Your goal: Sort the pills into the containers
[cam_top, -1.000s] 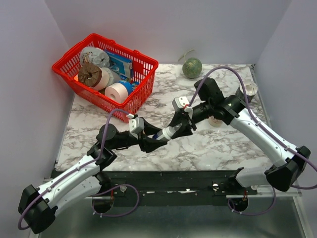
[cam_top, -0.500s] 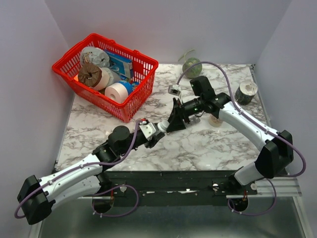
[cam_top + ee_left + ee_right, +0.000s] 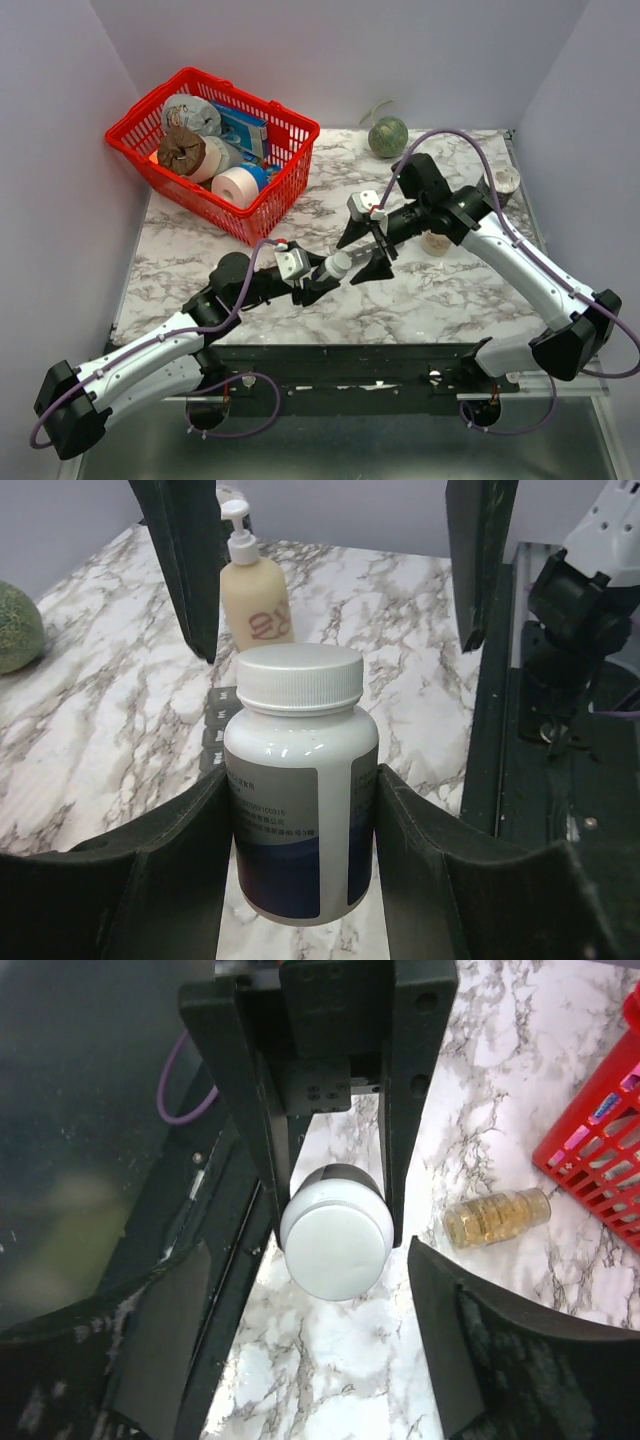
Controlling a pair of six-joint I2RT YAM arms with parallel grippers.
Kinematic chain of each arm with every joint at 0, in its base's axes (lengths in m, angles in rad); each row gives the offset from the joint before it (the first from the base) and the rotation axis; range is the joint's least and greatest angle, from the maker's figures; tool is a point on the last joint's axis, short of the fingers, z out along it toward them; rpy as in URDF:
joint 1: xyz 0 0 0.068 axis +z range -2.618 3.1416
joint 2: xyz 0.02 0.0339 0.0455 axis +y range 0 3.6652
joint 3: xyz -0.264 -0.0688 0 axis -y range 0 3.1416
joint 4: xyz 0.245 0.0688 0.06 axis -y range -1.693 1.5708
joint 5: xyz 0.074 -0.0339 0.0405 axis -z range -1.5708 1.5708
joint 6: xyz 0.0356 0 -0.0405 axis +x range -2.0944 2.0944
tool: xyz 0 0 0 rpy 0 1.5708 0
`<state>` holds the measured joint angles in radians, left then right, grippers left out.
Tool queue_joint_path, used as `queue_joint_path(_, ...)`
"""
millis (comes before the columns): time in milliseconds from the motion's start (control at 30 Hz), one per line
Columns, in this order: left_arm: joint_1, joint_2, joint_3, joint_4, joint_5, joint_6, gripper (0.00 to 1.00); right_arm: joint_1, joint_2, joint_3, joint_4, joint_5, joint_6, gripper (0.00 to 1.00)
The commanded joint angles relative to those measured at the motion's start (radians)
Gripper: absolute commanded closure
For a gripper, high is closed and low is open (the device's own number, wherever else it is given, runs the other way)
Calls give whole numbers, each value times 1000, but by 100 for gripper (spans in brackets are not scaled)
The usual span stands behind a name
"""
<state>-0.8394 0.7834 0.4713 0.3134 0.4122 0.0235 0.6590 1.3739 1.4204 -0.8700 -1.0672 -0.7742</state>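
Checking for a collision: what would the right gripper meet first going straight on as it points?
Likely the white cap of the bottle in the left gripper, centred between the open fingers of the right gripper; distance unclear.

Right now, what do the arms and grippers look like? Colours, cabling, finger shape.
The left arm and right arm: white link shells, black joints, a thin purple cable looping along each. The left gripper and right gripper: matte black, two broad wedge-shaped fingers, a small white camera block behind.

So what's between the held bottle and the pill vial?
Right wrist view: one black finger of the left claw gripping the white-capped bottle, then bare marble tabletop before the clear tan-pill vial.
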Motion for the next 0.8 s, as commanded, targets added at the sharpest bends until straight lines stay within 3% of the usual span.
queue_joint_path(0, 8, -10, 24, 73, 82, -66, 100, 34, 24, 5, -40, 42, -94, 16)
queue_joint_path(133, 10, -6, 27, 81, 82, -76, 100, 70, 11, -17, -9, 81, -76, 24)
queue_joint_path(267, 10, -4, 32, 61, 45, -70, 100, 74, 17, -18, 11, 92, -25, 47)
queue_joint_path(400, 10, 1, 43, 33, 14, -53, 100, 76, 30, -25, 49, 98, 62, 63)
queue_joint_path(467, 10, 5, 52, 23, 5, -53, 100, 76, 33, -41, 66, 96, 122, 76)
queue_joint_path(500, 10, 2, 55, 20, -3, -54, 98, 76, 33, -49, 68, 96, 133, 76)
queue_joint_path(533, 11, -1, 67, 13, -9, -63, 92, 74, 31, -57, 66, 102, 144, 76)
queue_joint_path(567, 11, -3, 76, -11, -13, -68, 72, 74, 28, -66, 65, 114, 151, 77)
queue_joint_path(633, 22, -9, 105, -45, 6, -79, 49, 58, 4, -101, 57, 191, 173, 80)
queue_joint_path(667, 28, -12, 115, -84, 14, -83, 22, 42, -13, -119, 54, 206, 180, 80)
queue_joint_path(733, 43, -27, 139, -131, 34, -83, 1, -30, -62, -169, 49, 233, 187, 80)
queue_joint_path(767, 49, -35, 145, -175, 24, -80, 1, -56, -76, -184, 48, 251, 187, 80)
